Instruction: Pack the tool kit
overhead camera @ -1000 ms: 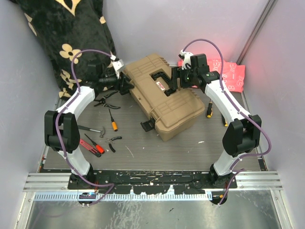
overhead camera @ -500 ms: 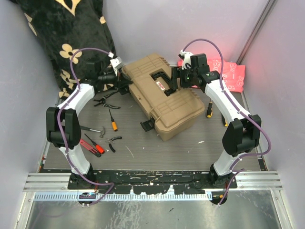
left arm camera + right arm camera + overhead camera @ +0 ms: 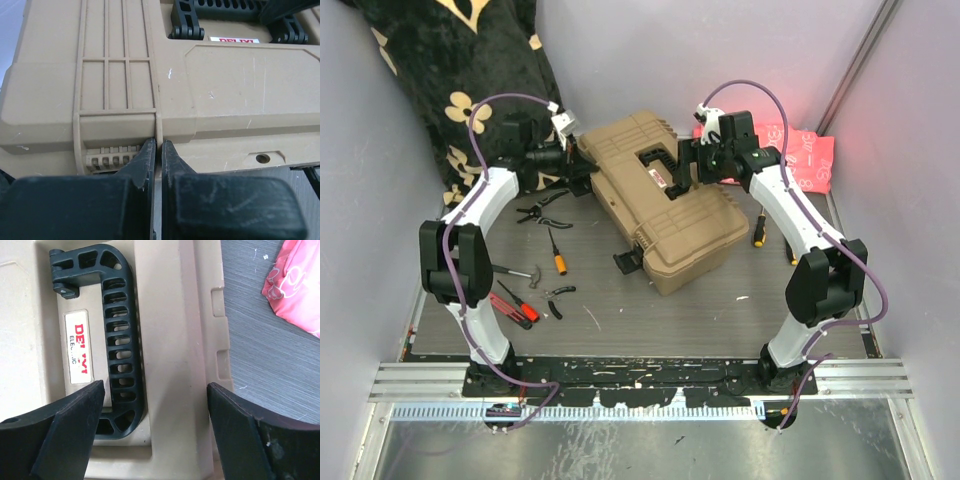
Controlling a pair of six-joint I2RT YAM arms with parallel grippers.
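My left tool (image 3: 157,145) is pinched shut against the side of the tan toolbox (image 3: 665,205) (lid down), which sits in the middle of the desk (image 3: 720,310). My right tool (image 3: 154,386) hangs wide open over its black handle (image 3: 136,340).

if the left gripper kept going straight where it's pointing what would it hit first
The tan toolbox: the shut left gripper has its tips right at the box's side, near the lid seam. Whether they already touch is unclear.

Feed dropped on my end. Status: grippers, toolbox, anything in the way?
Left gripper shut, tips against toolbox side. Right gripper open over black handle. Toolbox closed; loose tools lie on table by left arm.
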